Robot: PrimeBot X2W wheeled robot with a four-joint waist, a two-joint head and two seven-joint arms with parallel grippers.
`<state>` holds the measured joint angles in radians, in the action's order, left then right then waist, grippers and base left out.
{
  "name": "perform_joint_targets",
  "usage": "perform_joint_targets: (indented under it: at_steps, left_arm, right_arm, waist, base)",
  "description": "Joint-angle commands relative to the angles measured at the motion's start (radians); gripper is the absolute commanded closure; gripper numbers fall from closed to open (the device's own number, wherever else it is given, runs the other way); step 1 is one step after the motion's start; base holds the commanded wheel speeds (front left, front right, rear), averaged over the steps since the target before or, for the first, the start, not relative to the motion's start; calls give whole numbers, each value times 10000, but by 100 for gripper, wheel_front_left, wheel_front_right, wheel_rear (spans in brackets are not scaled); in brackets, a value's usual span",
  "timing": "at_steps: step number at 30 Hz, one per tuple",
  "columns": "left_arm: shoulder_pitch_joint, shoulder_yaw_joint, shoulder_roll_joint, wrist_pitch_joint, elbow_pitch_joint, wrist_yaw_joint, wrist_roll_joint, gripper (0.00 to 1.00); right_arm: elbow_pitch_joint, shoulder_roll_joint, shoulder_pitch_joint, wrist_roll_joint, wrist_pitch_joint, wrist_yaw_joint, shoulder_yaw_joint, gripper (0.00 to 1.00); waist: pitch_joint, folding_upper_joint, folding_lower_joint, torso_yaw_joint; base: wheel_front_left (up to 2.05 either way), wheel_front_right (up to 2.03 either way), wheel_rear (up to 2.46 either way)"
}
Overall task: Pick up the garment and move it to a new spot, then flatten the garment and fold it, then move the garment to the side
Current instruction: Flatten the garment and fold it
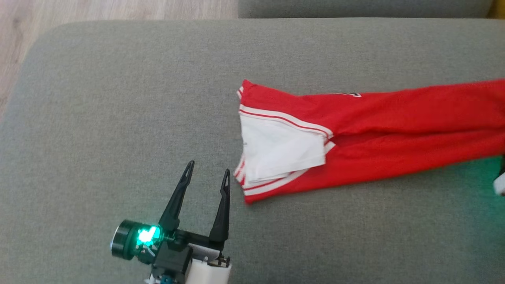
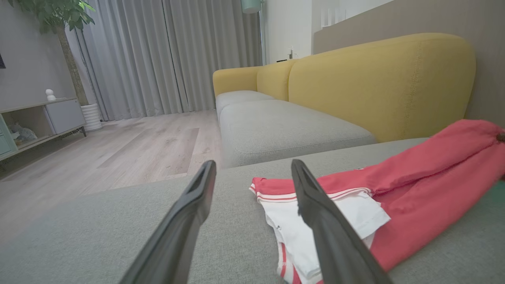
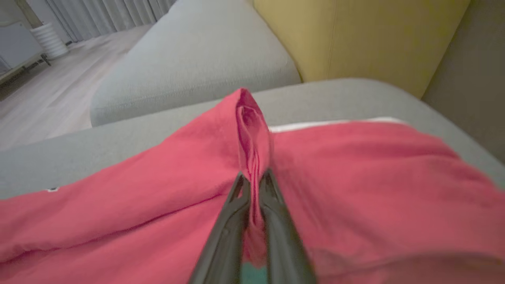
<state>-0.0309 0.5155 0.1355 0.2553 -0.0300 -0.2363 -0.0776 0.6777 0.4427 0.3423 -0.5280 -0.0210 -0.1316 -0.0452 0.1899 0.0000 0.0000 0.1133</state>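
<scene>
Grey sofa cushion (image 1: 118,98): red garment (image 1: 394,130) partly folded into a long strip; right gripper (image 3: 254,175) jaws clenched on it, left gripper (image 1: 209,166) jaws spread; folding under way.

We see garment (image 1: 394,130) red; lining (image 1: 276,150) at its 9 o'clock end white, trim (image 1: 284,117) white with red stripe. Cushion (image 1: 118,118) grey-green. Sofa back (image 2: 378,79) mustard. Floor (image 2: 118,150) pale woodgrain. Curtains (image 2: 158,55) grey. Left gripper (image 1: 209,167) black, LED green.

No readable text anywhere (the small mark (image 1: 352,94) on the garment (image 1: 398,118) is too blurred).
</scene>
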Motion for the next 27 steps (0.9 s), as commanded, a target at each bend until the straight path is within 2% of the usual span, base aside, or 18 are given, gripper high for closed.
perform_joint_targets:
  at_steps: [1, 5, 8, 13, 14, 16, 18, 21, 27]
  left_arm:
    - [-74, -392, -92, 64, -304, 50, 92, 0]
    - [33, -506, -107, 64, -304, 101, 151, 0]
    - [90, -553, -117, 64, -291, 169, 191, 0]
    - [29, -539, -194, 64, -250, 322, 253, 0]
    - [50, -544, -203, 64, -255, 398, 254, 0]
    - [85, -567, -180, 64, -245, 461, 277, 0]
    - [99, -585, -160, 64, -235, 491, 289, 0]
    - [119, -677, -110, 64, -231, 527, 331, 0]
    - [39, -693, -187, 65, -201, 659, 358, 0]
  right_arm:
    - [-541, 458, 191, 11, -155, 9, 141, 100]
    - [-1861, 541, 175, -60, -34, 9, 270, 100]
    - [-3084, 313, 179, -38, 151, 9, 470, 100]
    - [-5064, -474, -240, 221, 621, 9, 987, 100]
    - [-5736, -776, -469, 425, 812, 9, 1314, 100]
    - [-6272, -1092, -665, 625, 983, 9, 1705, 100]
    - [-6486, -1259, -750, 727, 1061, 9, 1937, 100]
    - [-6837, -1885, -917, 961, 1214, 9, 2561, 100]
    - [-6339, -3235, -947, 1146, 1145, 9, 3742, 100]
  waist:
    - [-45, 0, 0, -30]
    - [-125, 0, 0, -113]
    - [-168, 0, 0, -123]
    - [-212, 0, 0, 189]
    - [-189, 0, 0, 341]
    - [-150, 0, 0, 492]
    - [-131, 0, 0, 569]
    - [-76, 0, 0, 738]
    - [-5, 0, 0, 1035]
  base:
    - [0, 0, 0]
    - [0, 0, 0]
    - [0, 0, 0]
    - [0, 0, 0]
    - [0, 0, 0]
    - [0, 0, 0]
    - [0, 0, 0]
    - [0, 0, 0]
    - [0, 0, 0]
